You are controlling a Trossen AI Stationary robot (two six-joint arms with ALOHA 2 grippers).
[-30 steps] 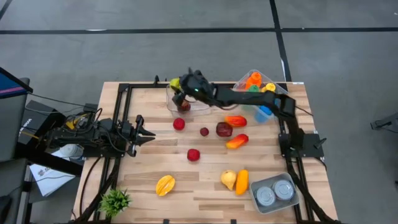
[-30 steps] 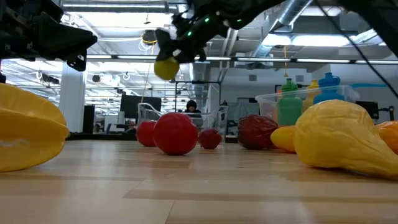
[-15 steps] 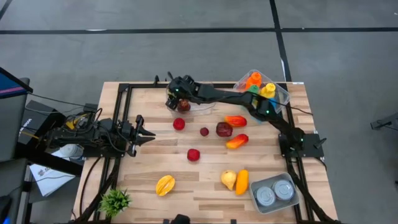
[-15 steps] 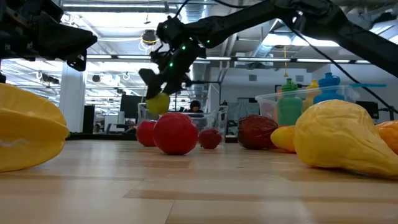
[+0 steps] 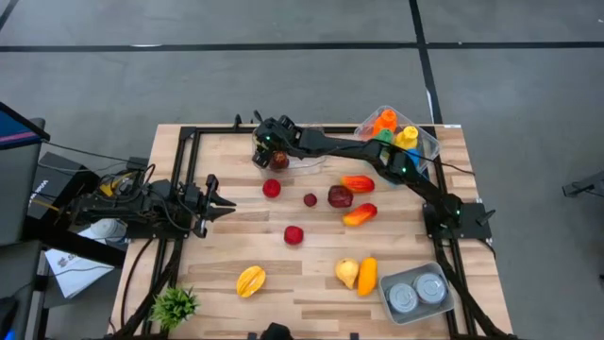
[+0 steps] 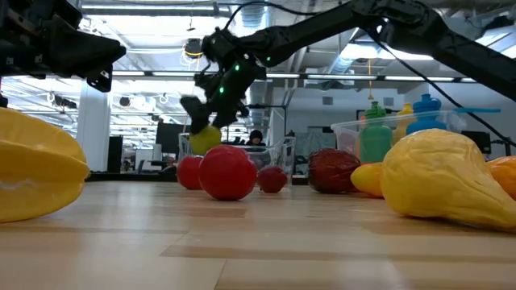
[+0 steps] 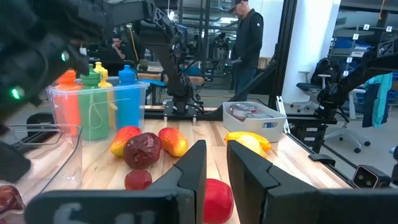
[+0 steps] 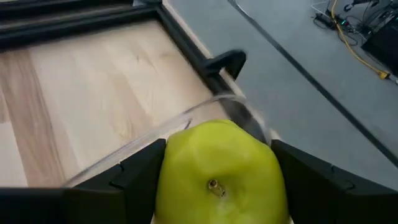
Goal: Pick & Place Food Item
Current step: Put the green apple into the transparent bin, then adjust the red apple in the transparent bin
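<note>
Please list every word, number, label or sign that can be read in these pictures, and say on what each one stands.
No text can be read.
Left gripper, on its body: pale marks, too blurred to read.
Paper sheets: print too small to read.
Two cans: no legible text on the lids.
Yellow-green fruit in the right gripper: no sticker or mark.

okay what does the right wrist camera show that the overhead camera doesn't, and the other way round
Only the right wrist view shows the yellow-green apple with its stem, sitting between the right gripper's fingers at the clear plastic bin's rim. Only the high view shows the left gripper waiting at the table's left edge, the scattered red, orange and yellow fruit, and the tray of cans. Both show the wooden table and the clear bin.
</note>
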